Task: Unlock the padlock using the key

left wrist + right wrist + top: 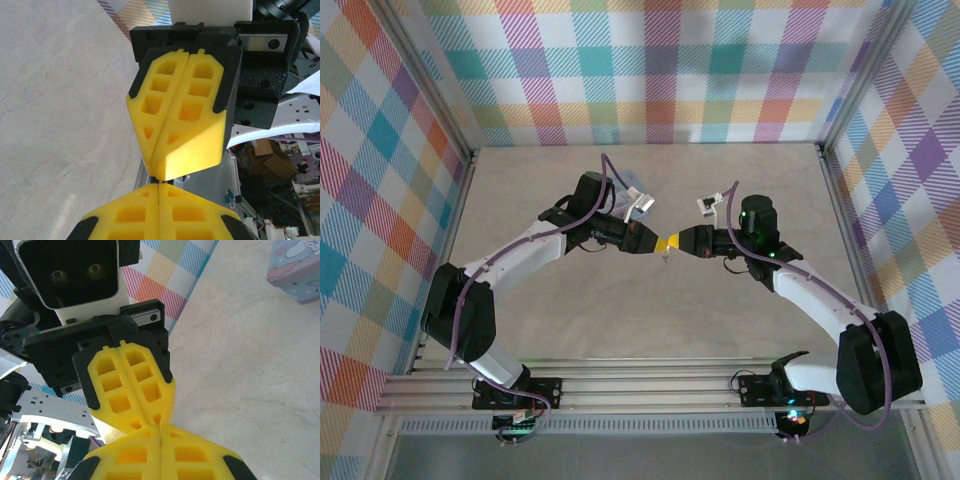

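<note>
Above the middle of the counter (570, 310), the left end effector (660, 242) and the right end effector (676, 243) meet tip to tip, and their long axes form almost one line from left to right. Both have the yellow fingers pressed together with no gap. At the seam where the two tips touch, the left wrist view shows a tiny dark sliver (166, 180). I judge it to be the key, but it is too small to tell which fingers really pinch it.

A light blue printed box lies flat on the counter, apart from both end effectors. In the top view the box is a pale patch on the far side of the left wrist, away from the arm bases and to the left of the meeting point. So the left arm is clearly the nearer one, and the right arm would have to reach past the left one. Only one corner of the box is visible from the right wrist, and no padlock, so the padlock's long axis and the side with the keyhole cannot be told. I think the coming move depends on this: the key must point along the keyhole, and now it points sideways.
</note>
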